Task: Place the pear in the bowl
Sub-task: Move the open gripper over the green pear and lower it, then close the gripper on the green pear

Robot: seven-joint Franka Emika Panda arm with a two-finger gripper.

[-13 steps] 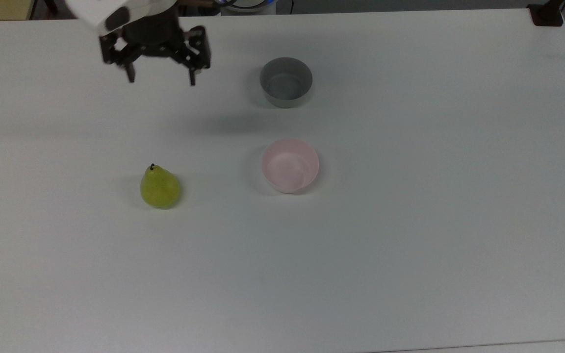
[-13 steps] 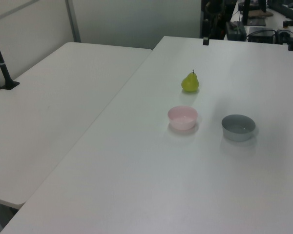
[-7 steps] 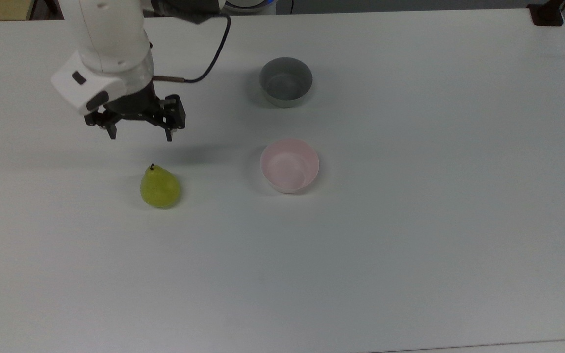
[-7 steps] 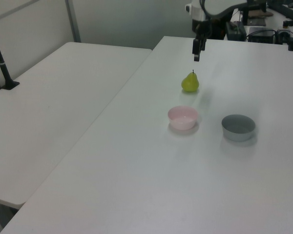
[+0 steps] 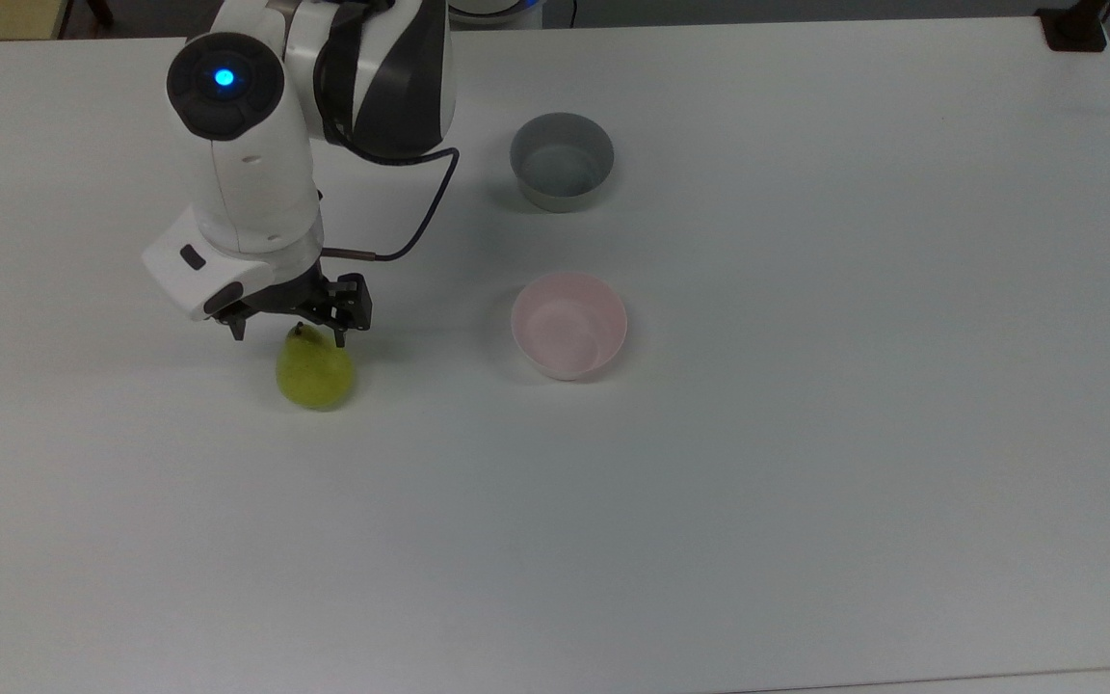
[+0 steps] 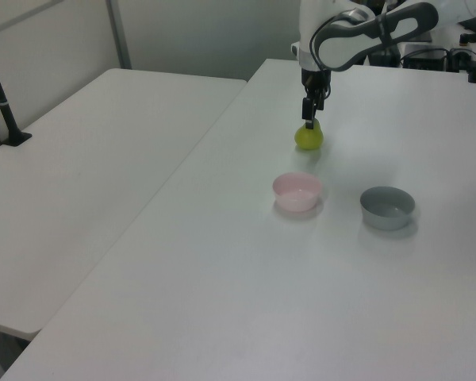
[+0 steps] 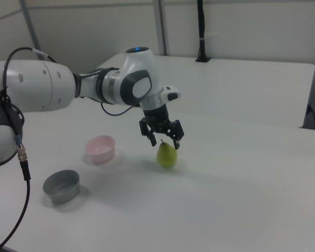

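Two fingers of the gripper [image 7: 165,143] are spread wide, nothing between them yet, tips hanging just above the pear [image 7: 167,155] and straddling its stem. In the top view the gripper [image 5: 289,337] sits at the pear's [image 5: 314,372] narrow top end; in the left view the gripper [image 6: 309,125] is right at the top of the pear [image 6: 309,136]. Cannot tell whether a fingertip touches the fruit; looks like a small gap in the right view.

Directly below the jaws: pear stands upright on the white table [image 5: 806,482], long axis vertical, wide end down, short dark stem pointing up toward the jaws. No visible lean.

Further out from the jaws: pink bowl [image 5: 569,325] well apart, off to the top view's right of the gripper, empty. In the right view the pink bowl [image 7: 100,148] is to the right view's left of the pear. Grey bowl [image 5: 562,161] further off still, also empty, not the target.

Progress, as judged: early. Approach about done, jaws lined up over the fruit. Grasp not yet made, pear not lifted, nothing in the bowl. Left to do: descend around the body, close, lift, carry to the pink bowl, release.
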